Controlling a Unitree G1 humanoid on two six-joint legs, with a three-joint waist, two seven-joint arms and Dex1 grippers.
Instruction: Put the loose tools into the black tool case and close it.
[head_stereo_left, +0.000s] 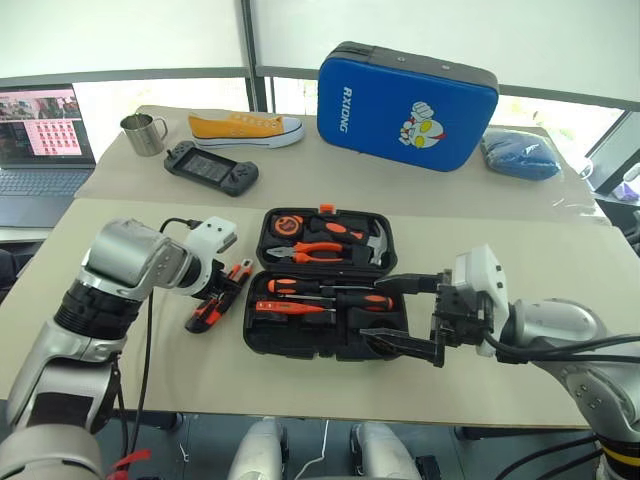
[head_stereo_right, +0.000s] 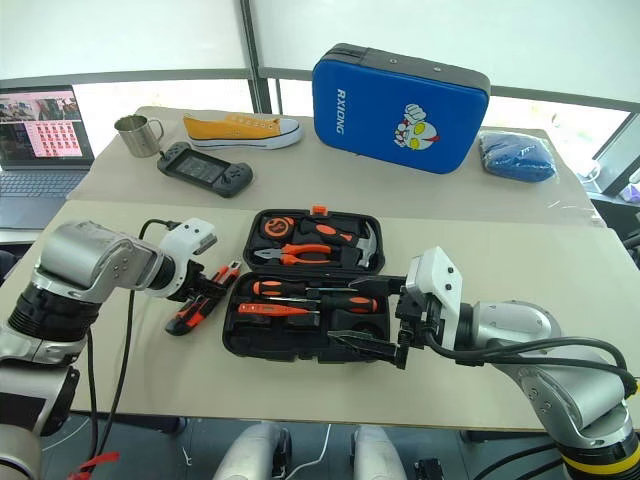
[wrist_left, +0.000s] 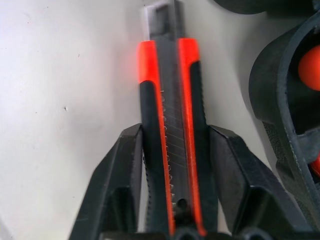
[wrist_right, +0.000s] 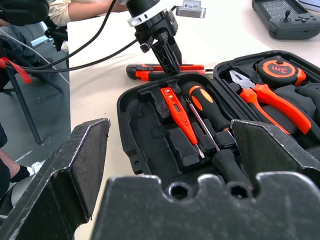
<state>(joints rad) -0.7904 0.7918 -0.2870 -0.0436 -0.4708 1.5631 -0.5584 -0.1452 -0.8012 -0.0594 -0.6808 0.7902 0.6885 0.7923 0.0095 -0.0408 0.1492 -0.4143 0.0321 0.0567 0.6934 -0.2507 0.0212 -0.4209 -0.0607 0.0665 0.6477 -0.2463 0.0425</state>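
Hovering nearest of all, the right gripper (head_stereo_left: 412, 315) is hanging over the near right corner of the black tool case (head_stereo_left: 322, 283), its jaws spread wide and holding nothing. Lying open on the table (head_stereo_left: 500, 380), the case is already carrying most of its load: in the near half two long screwdrivers (head_stereo_left: 330, 292) with orange-and-black handles and a slim orange pen-like tool (wrist_right: 179, 118) are sitting in their slots, though one recess nearer the front edge of that half is looking unfilled. Just off the left edge of the case, the left gripper (wrist_left: 175, 190) is bearing down on the utility knife (wrist_left: 171, 125), its two fingers (wrist_left: 120, 185) sitting against either side of the black-and-orange body while the knife is lying on the table; I am judging the pinch as made or just being made, with no lift showing. In the far half of the case, pliers (head_stereo_left: 318, 251), a hammer (head_stereo_left: 372, 240) and a tape measure (head_stereo_left: 288, 224) are filling the lid. Beyond the case, a blue case (head_stereo_left: 405, 105) is standing upright. So, by my reckoning, the knife is the last loose tool; placing it and swinging the lid shut are remaining.
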